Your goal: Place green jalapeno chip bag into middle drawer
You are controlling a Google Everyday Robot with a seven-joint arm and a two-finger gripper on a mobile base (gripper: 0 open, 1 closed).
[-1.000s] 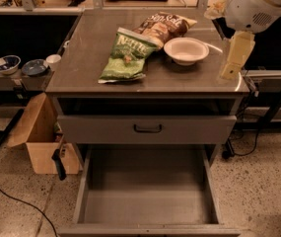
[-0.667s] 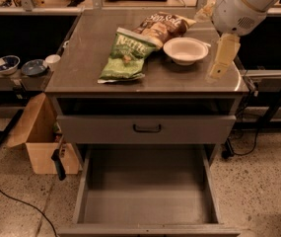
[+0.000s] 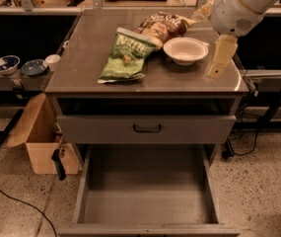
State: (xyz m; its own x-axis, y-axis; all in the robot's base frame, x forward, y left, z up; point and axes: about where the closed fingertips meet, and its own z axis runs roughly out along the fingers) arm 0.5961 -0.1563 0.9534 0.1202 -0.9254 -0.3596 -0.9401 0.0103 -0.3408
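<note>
The gripper (image 3: 218, 58) hangs over the desk's (image 3: 81, 63) right edge, jaws open; the crinkly green foil chip bag (image 3: 125, 58) seems light and slippery, so pinch its top edge.

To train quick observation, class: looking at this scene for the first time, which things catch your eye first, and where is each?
The crinkly green foil chip bag lies flat on the grey cabinet top, left of a round white bowl. The robot's pale gripper hangs over the top's right edge, beside the bowl. Below, the wide grey metal drawer stands pulled out.
</note>
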